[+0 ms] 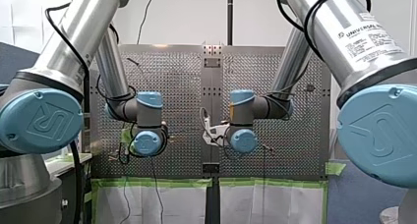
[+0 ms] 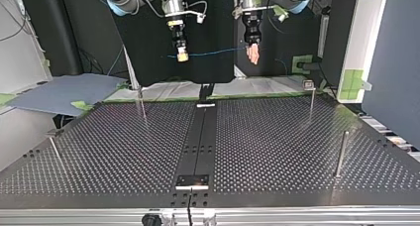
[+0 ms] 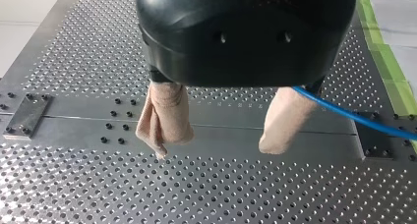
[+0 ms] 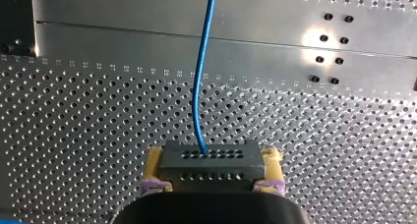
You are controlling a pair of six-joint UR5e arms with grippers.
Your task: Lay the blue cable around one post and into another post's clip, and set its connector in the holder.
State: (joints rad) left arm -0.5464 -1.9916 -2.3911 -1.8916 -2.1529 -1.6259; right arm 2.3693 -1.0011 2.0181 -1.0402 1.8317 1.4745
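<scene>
The black connector [image 4: 211,161], with rows of small holes, sits clamped between the yellow pads of my right gripper [image 4: 212,171], high above the perforated table. The blue cable [image 4: 199,86] leaves the connector and runs ahead of it. In the top view the cable [image 2: 213,51] hangs in the air from my right gripper [image 2: 182,56] at the left across to my left gripper [image 2: 253,55]. My left gripper [image 3: 215,150] is open, its beige fingers [image 3: 164,121] wide apart. The cable [image 3: 354,117] comes out from behind one finger and leads away beside it; nothing lies between the fingers.
Thin metal posts stand on the table [image 2: 277,151]: two at the far side [image 2: 142,104] [image 2: 312,99], two nearer at the sides [image 2: 341,154] [image 2: 55,149]. A dark centre strip [image 2: 202,137] carries small plates [image 2: 193,180] [image 2: 205,105]. Green tape edges the far side.
</scene>
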